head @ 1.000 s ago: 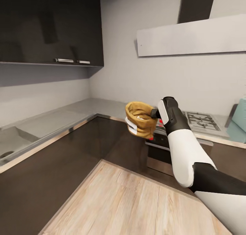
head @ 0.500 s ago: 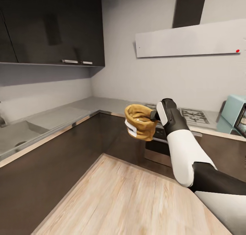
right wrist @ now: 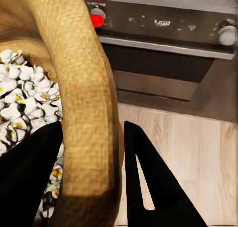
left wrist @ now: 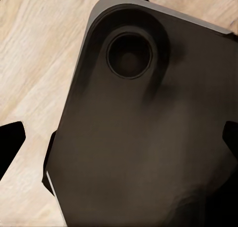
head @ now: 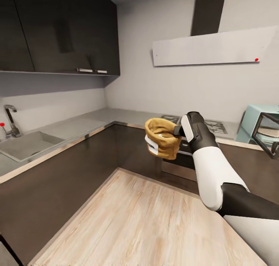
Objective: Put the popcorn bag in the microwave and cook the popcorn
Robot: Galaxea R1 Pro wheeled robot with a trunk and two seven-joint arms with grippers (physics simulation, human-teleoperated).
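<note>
In the head view the tan popcorn bag (head: 162, 143), with its rolled rim and white label band, hangs in the air in front of the oven. My right gripper (head: 177, 131) is shut on its rim. In the right wrist view the black fingers (right wrist: 143, 180) pinch the bag's wall (right wrist: 82, 103), one inside and one outside, and pale popcorn (right wrist: 25, 105) heaps inside the sack. The mint-blue microwave (head: 254, 120) stands at the far right on the grey countertop (head: 93, 120), its dark glass door (head: 271, 136) swung open. My left gripper (left wrist: 119, 142) hangs open over a dark part of the robot.
A sink (head: 27, 145) with a tap (head: 11, 120) sits in the left counter run. The gas hob (head: 211, 125) and the dark oven (head: 180, 161) lie behind the bag, with the hood (head: 209, 47) above. Dark wall cabinets (head: 58, 30) hang at the left. Light wood floor (head: 135, 219) spreads below.
The whole head view has shifted: the microwave and the tap have come into sight, so the camera has moved. The bag stays held in my right gripper the same way.
</note>
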